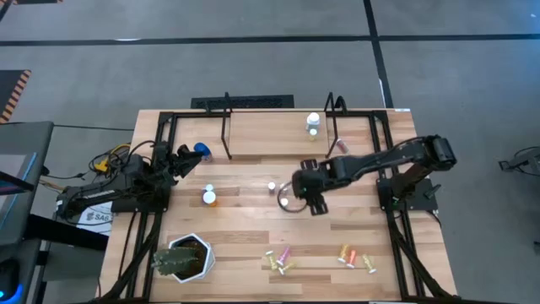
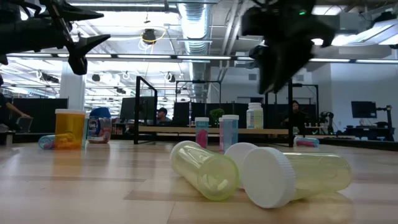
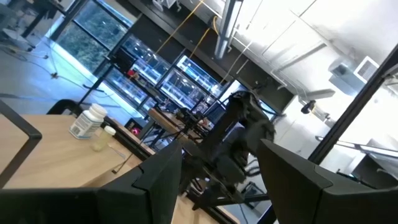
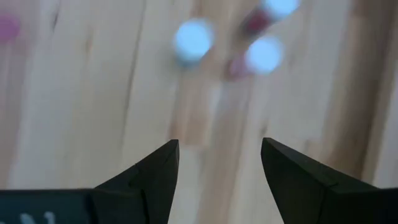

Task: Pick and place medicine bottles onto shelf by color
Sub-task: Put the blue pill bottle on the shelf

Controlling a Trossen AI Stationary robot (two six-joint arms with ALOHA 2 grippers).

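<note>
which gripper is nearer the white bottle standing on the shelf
Right. The right gripper hovers over the table's middle, a short way in front of the white bottle on the shelf. The left gripper sits by the table's left edge, clearly farther off.

Pale yellow bottles [image 2: 261, 174] (white caps), orange bottle [image 2: 69, 129], light-wood table [image 1: 245, 219].

Two black jointed arms [image 1: 384, 160], dark wedge-shaped fingers [image 4: 152, 177]
</note>
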